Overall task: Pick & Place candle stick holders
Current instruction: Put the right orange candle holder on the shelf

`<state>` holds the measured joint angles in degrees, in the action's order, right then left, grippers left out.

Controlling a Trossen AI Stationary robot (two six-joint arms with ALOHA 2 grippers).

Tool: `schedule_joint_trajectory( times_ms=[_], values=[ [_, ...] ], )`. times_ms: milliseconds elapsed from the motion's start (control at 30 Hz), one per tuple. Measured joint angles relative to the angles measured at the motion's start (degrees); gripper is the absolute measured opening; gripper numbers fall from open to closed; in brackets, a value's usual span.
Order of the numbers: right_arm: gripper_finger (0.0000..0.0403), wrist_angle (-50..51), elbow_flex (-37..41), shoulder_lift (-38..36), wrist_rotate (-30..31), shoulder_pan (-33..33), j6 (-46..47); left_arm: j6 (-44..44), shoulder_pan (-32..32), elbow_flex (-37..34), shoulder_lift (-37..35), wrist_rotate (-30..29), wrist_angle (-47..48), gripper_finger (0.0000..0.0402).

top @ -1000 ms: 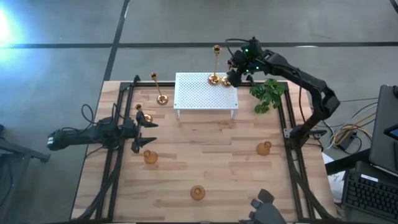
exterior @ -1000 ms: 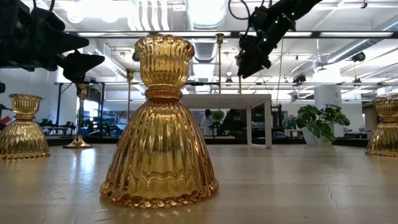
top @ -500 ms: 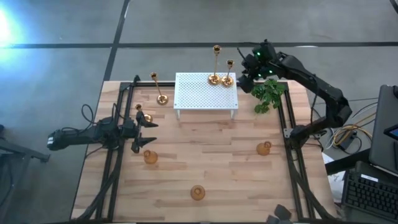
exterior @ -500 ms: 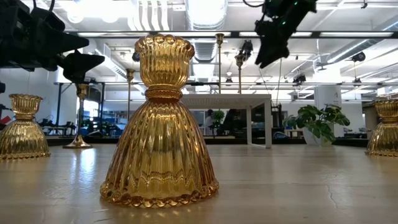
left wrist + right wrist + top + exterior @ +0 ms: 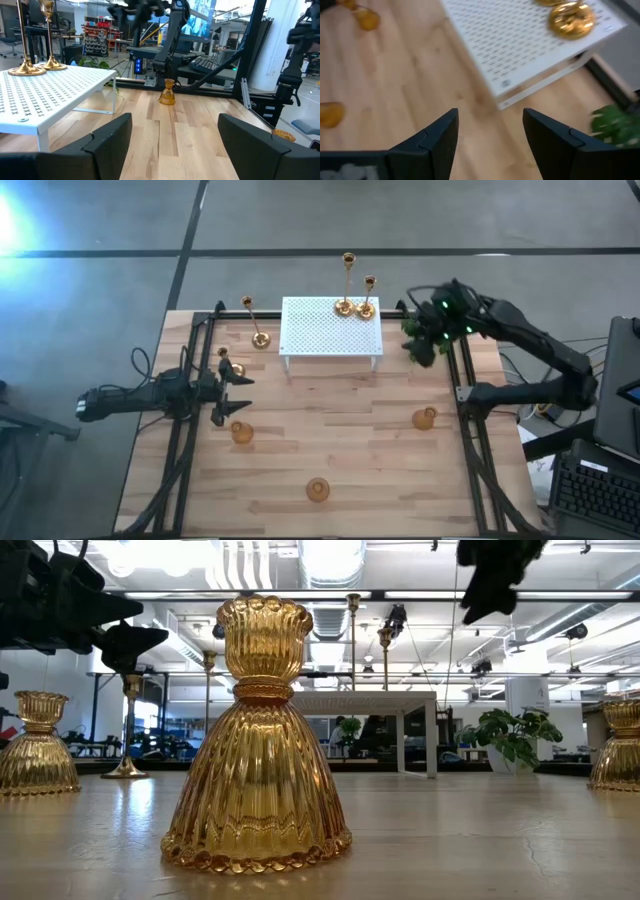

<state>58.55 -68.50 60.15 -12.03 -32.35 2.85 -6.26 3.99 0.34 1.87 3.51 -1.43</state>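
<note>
Two tall gold candle stick holders [image 5: 347,304] [image 5: 367,308] stand by their round bases on the far right corner of the white perforated stand [image 5: 330,328]. A third tall one [image 5: 259,337] and a small one [image 5: 236,369] stand on the table at the left. Squat amber holders [image 5: 242,432] [image 5: 317,491] [image 5: 425,418] sit on the wood. My right gripper [image 5: 490,130] hangs open above the plant [image 5: 418,356], right of the stand, with nothing between its fingers. My left gripper [image 5: 175,135] waits open and level at the table's left side.
The green plant sprig [image 5: 510,735] lies by the table's right rail, partly under my right arm. Black frame rails [image 5: 468,430] run along both table sides. Bare wood [image 5: 340,420] lies between the stand and the near squat holders.
My right gripper has drawn back from the shorter tall holder on the stand's far right corner, going toward the table's right edge and a little nearer and higher, until it is over the plant. Both tall holders stay standing on the stand.
</note>
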Motion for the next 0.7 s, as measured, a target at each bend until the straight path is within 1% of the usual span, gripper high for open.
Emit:
schedule_joint_trajectory(
  times_ms=[200,367,500,700],
  values=[
    [0.0214,-0.2,5.2,-8.7,0.0,10.1,10.3,0.0,0.0,0.0,0.0,0.0,0.0,0.0301],
    [0.0214,-0.6,8.9,-14.1,1.0,21.5,20.9,0.0,0.0,0.0,0.0,0.0,0.0,0.0300],
    [0.0214,-0.1,13.0,-15.9,6.5,32.9,31.7,0.0,0.0,0.0,0.0,0.0,0.0,0.0300],
    [0.0196,0.0,19.4,-14.6,14.0,51.7,49.8,0.0,0.0,0.0,0.0,0.0,0.0,0.0300]
  ],
)
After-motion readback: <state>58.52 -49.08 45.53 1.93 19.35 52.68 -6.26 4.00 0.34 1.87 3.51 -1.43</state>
